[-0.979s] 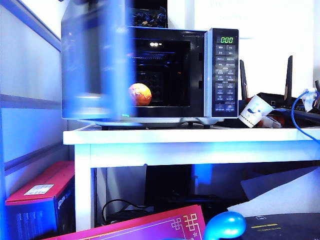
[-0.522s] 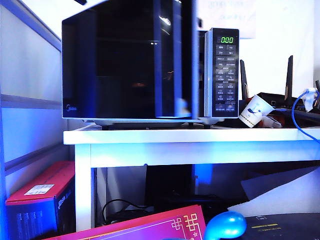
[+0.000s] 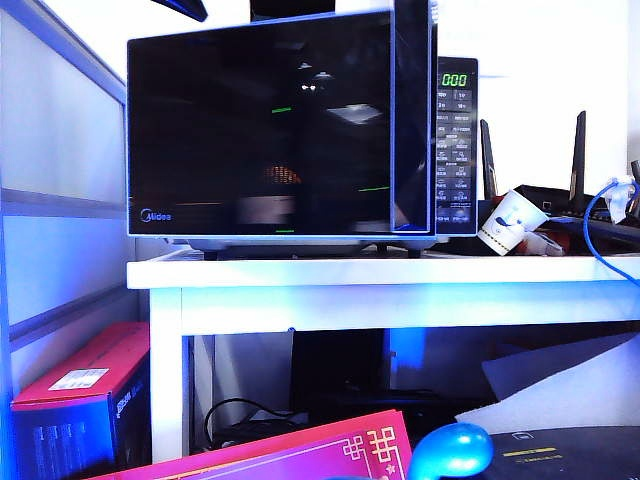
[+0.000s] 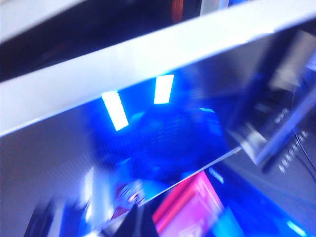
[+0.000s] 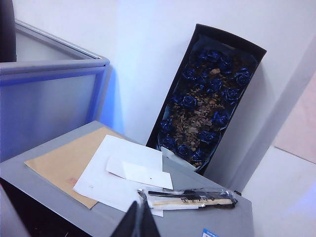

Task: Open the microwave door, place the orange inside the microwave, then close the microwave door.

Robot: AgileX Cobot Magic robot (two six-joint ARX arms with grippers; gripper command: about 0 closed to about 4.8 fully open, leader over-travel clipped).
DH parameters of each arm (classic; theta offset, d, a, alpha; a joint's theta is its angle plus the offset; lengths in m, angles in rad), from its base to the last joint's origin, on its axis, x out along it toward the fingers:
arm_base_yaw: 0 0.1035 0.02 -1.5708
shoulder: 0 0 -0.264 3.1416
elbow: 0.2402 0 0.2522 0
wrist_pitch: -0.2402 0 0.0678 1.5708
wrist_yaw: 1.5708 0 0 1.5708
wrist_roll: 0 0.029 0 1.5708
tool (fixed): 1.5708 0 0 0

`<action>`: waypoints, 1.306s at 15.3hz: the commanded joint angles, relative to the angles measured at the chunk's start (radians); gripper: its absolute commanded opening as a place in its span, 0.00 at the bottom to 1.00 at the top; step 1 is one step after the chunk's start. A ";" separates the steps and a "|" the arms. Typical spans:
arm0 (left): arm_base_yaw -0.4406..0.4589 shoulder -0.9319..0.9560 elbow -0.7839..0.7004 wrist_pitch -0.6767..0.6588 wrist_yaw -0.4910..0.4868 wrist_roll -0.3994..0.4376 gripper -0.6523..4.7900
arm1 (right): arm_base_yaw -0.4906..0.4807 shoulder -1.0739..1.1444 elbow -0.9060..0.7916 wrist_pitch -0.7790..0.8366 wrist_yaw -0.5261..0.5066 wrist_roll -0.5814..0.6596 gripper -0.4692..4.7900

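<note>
The microwave (image 3: 455, 150) stands on a white table, its green display lit. The microwave door (image 3: 260, 130), black glass with a Midea logo, covers the whole front. Its handle strip (image 3: 412, 120) overlaps the button panel's edge, so the door stands slightly ajar. The orange is hidden behind the dark glass; only a dim orange patch (image 3: 283, 176) glows through. In the blurred left wrist view, my left gripper (image 4: 136, 222) shows as one dark wedge, shut and empty, close to the door glass (image 4: 163, 143). My right gripper (image 5: 138, 215) is shut on nothing above a grey surface (image 5: 197, 222).
A tipped paper cup (image 3: 508, 222), router antennas (image 3: 577, 150) and a blue cable (image 3: 600, 225) lie right of the microwave. Papers (image 5: 118, 170), a brown envelope (image 5: 64, 160), a wrapped utensil (image 5: 190, 199) and a box of dark roses (image 5: 207, 94) lie near the right gripper. Boxes (image 3: 80, 400) sit under the table.
The door has swung from wide open on the left to almost shut across the front. The orange, plainly seen inside a second ago, is now behind the glass.
</note>
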 commanded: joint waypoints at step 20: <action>-0.198 0.285 0.001 0.591 -0.103 -0.089 0.11 | 0.001 -0.049 0.004 0.143 -0.003 0.000 0.09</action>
